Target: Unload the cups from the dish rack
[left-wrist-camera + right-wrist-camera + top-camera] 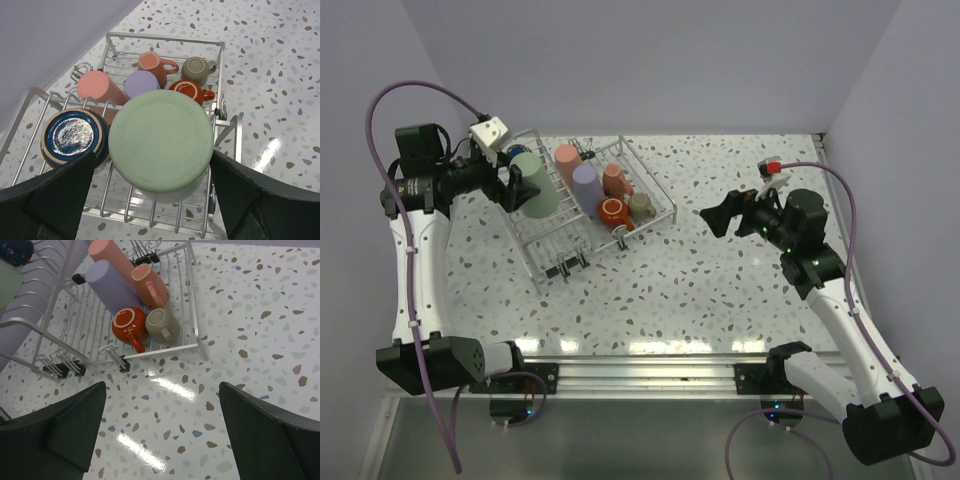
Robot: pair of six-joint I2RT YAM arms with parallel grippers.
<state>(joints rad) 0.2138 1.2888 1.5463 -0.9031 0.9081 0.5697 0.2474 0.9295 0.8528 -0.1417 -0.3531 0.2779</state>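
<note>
The wire dish rack (pixel 658 192) stands at the back left of the table. Its left section holds an upturned mint-green cup (pixel 534 192) and a dark blue cup (pixel 513 153). My left gripper (pixel 523 190) is open, its fingers (pixel 65 192) on both sides of the mint-green cup (pixel 160 140), with a small gap on the left. The right section holds pink (pixel 95 86), lavender (pixel 141 83), salmon (pixel 152 62), orange-red (pixel 186 89) and beige (pixel 196 69) cups; the last three have handles. My right gripper (pixel 725 215) is open and empty, right of the rack.
Black clips (pixel 65 370) sit on the rack's near edge. The speckled table (pixel 720 290) lies bare in front of and right of the rack. Walls close in at the back and both sides.
</note>
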